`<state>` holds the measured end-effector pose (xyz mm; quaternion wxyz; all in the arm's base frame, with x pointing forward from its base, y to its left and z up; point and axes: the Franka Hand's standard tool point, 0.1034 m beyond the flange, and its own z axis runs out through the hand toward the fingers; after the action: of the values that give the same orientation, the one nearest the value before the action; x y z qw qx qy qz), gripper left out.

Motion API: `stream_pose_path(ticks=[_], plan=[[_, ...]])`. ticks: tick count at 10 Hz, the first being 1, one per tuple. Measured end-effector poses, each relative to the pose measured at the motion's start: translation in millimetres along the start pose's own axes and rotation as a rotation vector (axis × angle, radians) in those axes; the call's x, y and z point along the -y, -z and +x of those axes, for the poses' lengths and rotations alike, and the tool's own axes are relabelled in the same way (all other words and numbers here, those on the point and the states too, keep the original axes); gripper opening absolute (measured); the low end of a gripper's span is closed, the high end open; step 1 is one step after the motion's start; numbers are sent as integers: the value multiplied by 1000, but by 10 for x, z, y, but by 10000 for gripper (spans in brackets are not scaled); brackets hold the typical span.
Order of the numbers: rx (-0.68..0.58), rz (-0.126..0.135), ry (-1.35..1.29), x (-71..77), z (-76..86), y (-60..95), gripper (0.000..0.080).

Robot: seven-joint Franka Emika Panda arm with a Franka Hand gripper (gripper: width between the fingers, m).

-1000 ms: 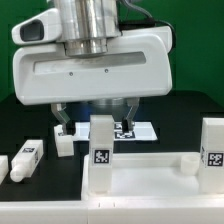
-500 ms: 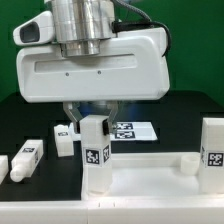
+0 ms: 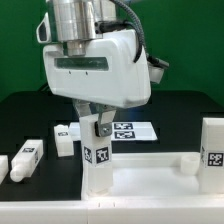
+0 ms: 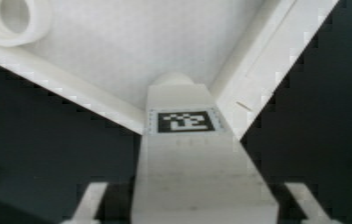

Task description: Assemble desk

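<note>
Gripper (image 3: 96,126) clenched on an upright desk leg (image 3: 97,158) at the corner of the tabletop panel (image 3: 150,163).

The desk leg carries black-and-white square tags (image 3: 101,155), patterns with no letters to read. The wrist view shows a tag (image 4: 185,121) on the leg (image 4: 187,160), with a finger (image 4: 93,203) on each side and the panel (image 4: 137,45) beyond. On the exterior view's right stands a second leg (image 3: 212,150), and on its left lie two loose legs (image 3: 27,158), all tagged. The marker board (image 3: 132,130) lies behind. One second ago the jaws were wide and the hand faced squarely; now it is turned and grips.
</note>
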<state>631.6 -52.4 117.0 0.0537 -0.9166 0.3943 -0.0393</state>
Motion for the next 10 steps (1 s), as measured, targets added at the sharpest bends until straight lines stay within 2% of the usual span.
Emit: stream_pose_path(ticks=[6,7,8,10], plan=[[0,0,0,0,0,0,287],[0,0,0,0,0,0,366],[6,7,-283,3,-11,-17,366],[11,4,-208,-6,-20,-26,618]])
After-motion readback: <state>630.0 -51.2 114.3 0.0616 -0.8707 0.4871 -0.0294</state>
